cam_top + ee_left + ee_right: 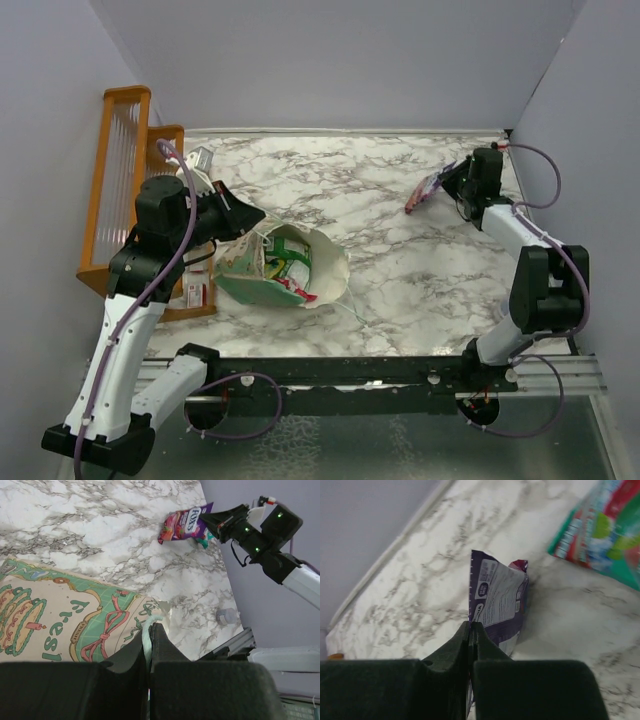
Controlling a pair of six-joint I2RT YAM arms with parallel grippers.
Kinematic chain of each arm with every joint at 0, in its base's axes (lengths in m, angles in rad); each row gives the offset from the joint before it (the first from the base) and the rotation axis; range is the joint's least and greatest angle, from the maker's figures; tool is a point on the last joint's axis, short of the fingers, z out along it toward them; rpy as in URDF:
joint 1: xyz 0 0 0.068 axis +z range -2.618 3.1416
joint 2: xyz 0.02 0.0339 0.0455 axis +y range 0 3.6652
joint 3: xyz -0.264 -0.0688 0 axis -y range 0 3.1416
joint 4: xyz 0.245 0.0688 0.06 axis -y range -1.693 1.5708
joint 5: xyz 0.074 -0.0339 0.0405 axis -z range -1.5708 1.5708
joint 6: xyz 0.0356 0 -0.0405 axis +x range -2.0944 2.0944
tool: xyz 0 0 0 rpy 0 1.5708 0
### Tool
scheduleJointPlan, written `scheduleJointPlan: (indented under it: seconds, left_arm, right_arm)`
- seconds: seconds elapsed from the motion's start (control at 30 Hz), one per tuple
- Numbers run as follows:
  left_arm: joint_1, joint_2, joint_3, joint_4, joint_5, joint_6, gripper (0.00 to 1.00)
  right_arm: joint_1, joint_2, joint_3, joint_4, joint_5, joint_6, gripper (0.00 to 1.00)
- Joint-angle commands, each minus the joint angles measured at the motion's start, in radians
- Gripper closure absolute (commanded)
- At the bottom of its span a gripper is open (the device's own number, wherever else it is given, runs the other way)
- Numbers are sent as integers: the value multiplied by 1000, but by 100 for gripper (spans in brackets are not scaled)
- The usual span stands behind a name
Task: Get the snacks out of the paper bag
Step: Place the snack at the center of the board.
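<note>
The mint-green paper bag [325, 262] lies on its side at the left, its white mouth facing right. Green and red snacks [290, 265] show inside it. My left gripper [250, 225] is shut on the bag's thin mint cord handle, beside the cream printed panel [60, 625]. At the far right, my right gripper [447, 180] is shut on the edge of a pink-purple packet [424, 191], which hangs just above the table [497, 597]. A teal packet [602, 535] lies on the marble close behind it.
An orange wooden rack [120, 180] stands along the left wall, with a small red-and-white box [197, 292] at its foot. A small translucent disc [226, 615] lies near the front rail. Grey walls enclose the marble table [400, 290].
</note>
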Motion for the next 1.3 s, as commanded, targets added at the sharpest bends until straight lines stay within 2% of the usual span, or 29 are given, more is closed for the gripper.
scheduleJointPlan:
  seconds: [0.0, 0.27, 0.6, 0.63, 0.67, 0.7, 0.73, 0.77, 0.9, 1.0, 1.17, 1.27]
  left_arm:
    - [-3, -26, -14, 25, 15, -8, 100]
    - [-3, -27, -25, 33, 20, -7, 100]
    - [-3, -28, -24, 22, 26, 2, 100]
    - [-3, -28, -24, 19, 25, 5, 100]
    - [-3, -28, -26, 17, 23, 9, 100]
    - [-2, -30, -26, 14, 19, 11, 100]
    - [-3, -33, -29, 11, 15, 14, 100]
    - [-3, -35, -33, 11, 12, 18, 100]
    - [-3, -52, -56, 4, 8, 48, 100]
    - [-3, -81, -81, 8, 23, 92, 100]
    - [-3, -167, -169, 95, 169, 111, 100]
    - [-3, -207, -215, 142, 239, 95, 100]
  right_arm:
    - [-107, 29, -145, 87, -93, 21, 99]
    - [-220, -18, -321, 118, -41, -29, 99]
    - [-284, -27, -343, 92, 25, -76, 97]
    - [-284, -32, -340, 80, 15, -88, 91]
    - [-284, -42, -342, 74, 1, -93, 80]
    - [-283, -55, -351, 77, -19, -100, 65]
    - [-284, -74, -359, 85, -36, -108, 54]
    - [-284, -95, -370, 86, -45, -112, 49]
    - [-284, -210, -409, 51, -33, -114, 41]
    - [-283, -315, -437, 38, -62, -139, 39]
    - [-261, -441, -483, 121, -328, -169, 38]
    - [-152, -471, -474, 153, -442, -207, 37]
